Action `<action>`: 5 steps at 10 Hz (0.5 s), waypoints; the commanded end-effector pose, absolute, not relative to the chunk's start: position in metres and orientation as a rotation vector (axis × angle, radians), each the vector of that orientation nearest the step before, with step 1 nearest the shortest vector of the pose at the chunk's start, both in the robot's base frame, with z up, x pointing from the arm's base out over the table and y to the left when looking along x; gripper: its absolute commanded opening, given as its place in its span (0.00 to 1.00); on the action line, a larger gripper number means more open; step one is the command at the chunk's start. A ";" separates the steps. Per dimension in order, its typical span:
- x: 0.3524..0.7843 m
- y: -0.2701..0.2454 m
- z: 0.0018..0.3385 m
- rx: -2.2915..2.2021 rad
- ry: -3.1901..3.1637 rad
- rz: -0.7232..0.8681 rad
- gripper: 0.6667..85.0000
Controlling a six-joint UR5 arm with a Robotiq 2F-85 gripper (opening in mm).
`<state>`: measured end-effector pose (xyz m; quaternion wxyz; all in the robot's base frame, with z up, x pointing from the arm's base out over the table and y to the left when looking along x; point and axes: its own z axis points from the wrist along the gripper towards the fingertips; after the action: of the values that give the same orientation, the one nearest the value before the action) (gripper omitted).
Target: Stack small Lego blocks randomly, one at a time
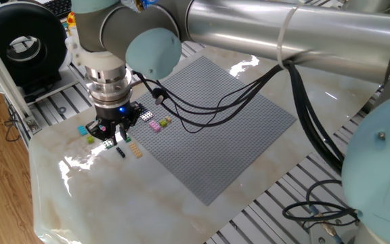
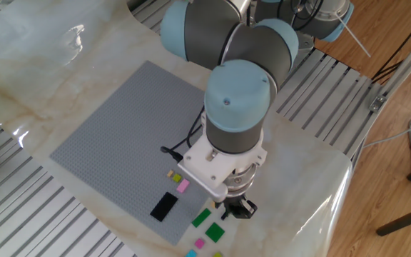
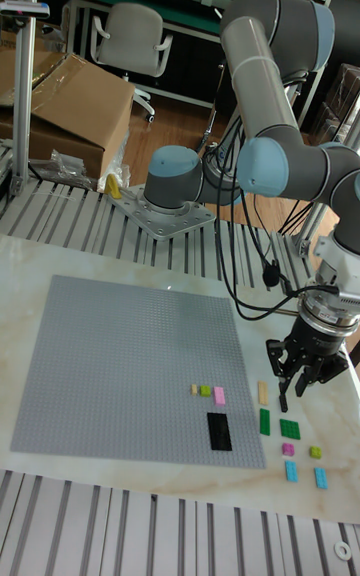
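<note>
Small Lego blocks lie loose on the marble beside the grey baseplate (image 3: 130,356). In the tall fixed view I make out a tan block (image 3: 263,392), two green ones (image 3: 265,422) (image 3: 290,427), a black one (image 3: 218,431), a pink one (image 3: 219,395) and cyan ones (image 3: 292,471). My gripper (image 3: 300,384) hangs just above the loose blocks, fingers pointing down and apart, with nothing held. A tiny black block (image 1: 121,153) lies on the table just in front of the gripper (image 1: 116,134). In the other fixed view the arm's wrist hides most of the gripper (image 2: 235,209).
The baseplate (image 1: 215,129) bears a pink block (image 1: 154,125) and an olive one (image 1: 165,121) at its near corner. Black cables (image 1: 215,102) hang across the plate. A black reel (image 1: 26,44) stands past the table's left end. Slatted aluminium rails (image 2: 312,93) surround the marble.
</note>
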<state>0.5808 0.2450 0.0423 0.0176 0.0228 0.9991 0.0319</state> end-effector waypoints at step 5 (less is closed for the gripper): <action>0.587 0.250 0.024 0.082 3.084 0.139 0.33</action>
<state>0.5835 0.2493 0.0331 0.0223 0.0206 0.9988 0.0377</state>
